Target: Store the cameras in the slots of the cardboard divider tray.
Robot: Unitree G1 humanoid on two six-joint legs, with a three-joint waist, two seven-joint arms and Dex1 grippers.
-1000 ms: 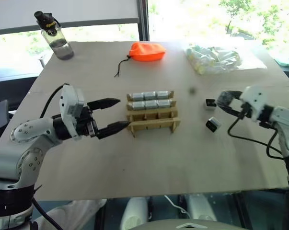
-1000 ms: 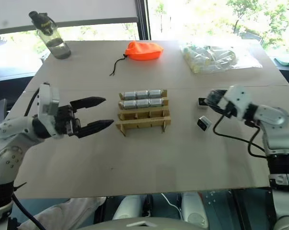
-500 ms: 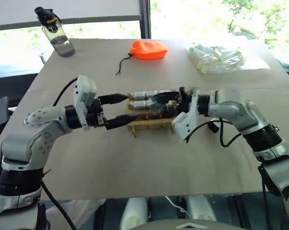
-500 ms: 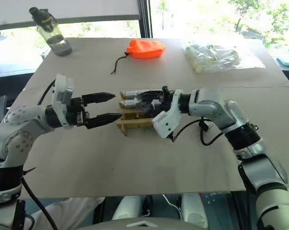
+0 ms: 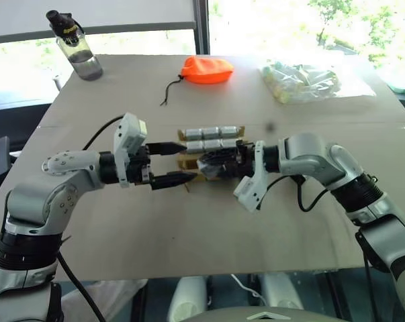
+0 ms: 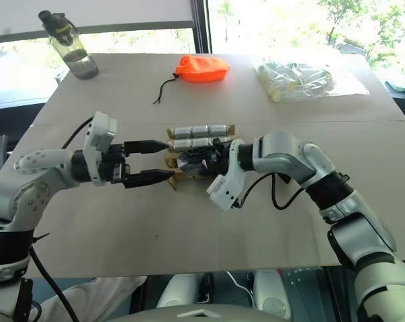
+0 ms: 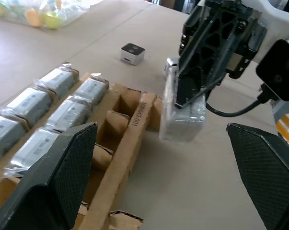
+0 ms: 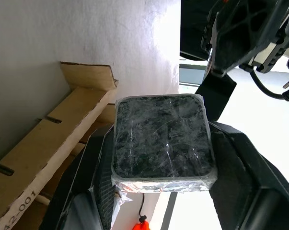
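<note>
The cardboard divider tray [image 5: 237, 145] sits mid-table, and its two back rows hold several wrapped silver cameras [image 5: 210, 133]. My right gripper [image 6: 191, 162] is shut on one more camera [image 7: 182, 111], wrapped in clear plastic with its dark face showing [image 8: 161, 139]. It holds that camera just over the tray's empty front slots [image 7: 121, 106], near their end. My left gripper [image 5: 187, 162] is open at the tray's left end, its fingers [image 7: 58, 172] spread wide and facing the right gripper. Another loose camera [image 7: 132, 52] lies on the table beyond the tray.
An orange drawstring pouch [image 5: 207, 70] lies at the back centre. A clear bag of pale tubes [image 5: 301, 82] is at the back right, and a water bottle [image 5: 75, 45] stands at the back left corner. The table's front edge [image 5: 209, 272] runs close below both arms.
My right arm swung left from the table's right side to the tray, rolling its wrist, with the camera in its grip. The left gripper edged slightly toward the tray and stayed open.
</note>
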